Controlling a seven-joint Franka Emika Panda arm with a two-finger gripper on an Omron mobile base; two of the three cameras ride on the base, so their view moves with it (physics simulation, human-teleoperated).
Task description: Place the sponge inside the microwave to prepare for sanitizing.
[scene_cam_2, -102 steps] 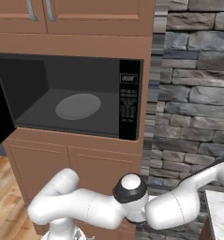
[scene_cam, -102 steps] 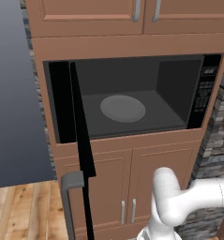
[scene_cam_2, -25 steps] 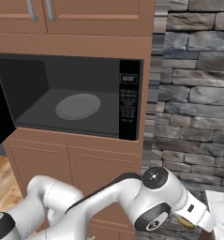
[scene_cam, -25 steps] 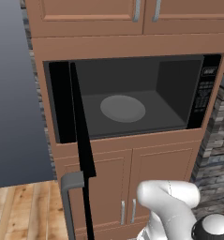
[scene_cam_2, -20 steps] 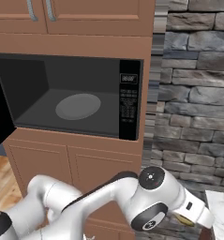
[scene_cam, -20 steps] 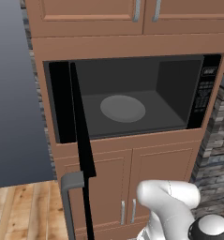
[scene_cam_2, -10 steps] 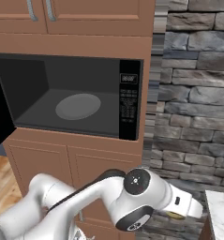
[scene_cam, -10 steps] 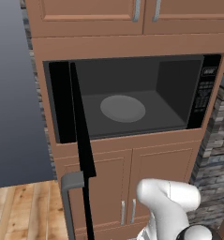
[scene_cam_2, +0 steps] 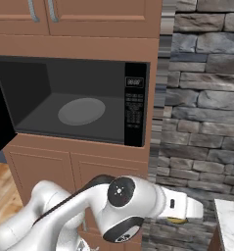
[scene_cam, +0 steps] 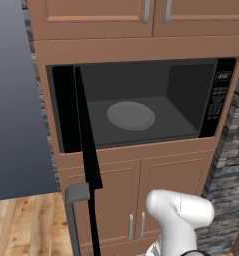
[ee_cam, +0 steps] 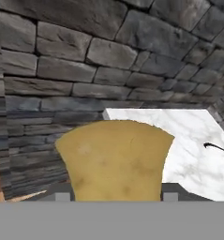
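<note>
A simulated kitchen. A tall run of brown wood cabinets (scene_cam: 136, 175) fills the middle, with 2 upper doors (scene_cam: 156, 15) at the top carrying grey bar handles and 2 lower doors (scene_cam_2: 50, 171) with small grey handles near their meeting edges. To the right of the cabinets stands a wall of rough grey and brown stone (scene_cam_2: 201, 98) laid in uneven courses. To the left is a plain blue-grey wall (scene_cam: 16, 100). The floor (scene_cam: 26, 225) is light wood planks. A white marble counter (ee_cam: 197, 140) with faint grey veins sits against the stone wall at the right. Light is even and soft.
</note>
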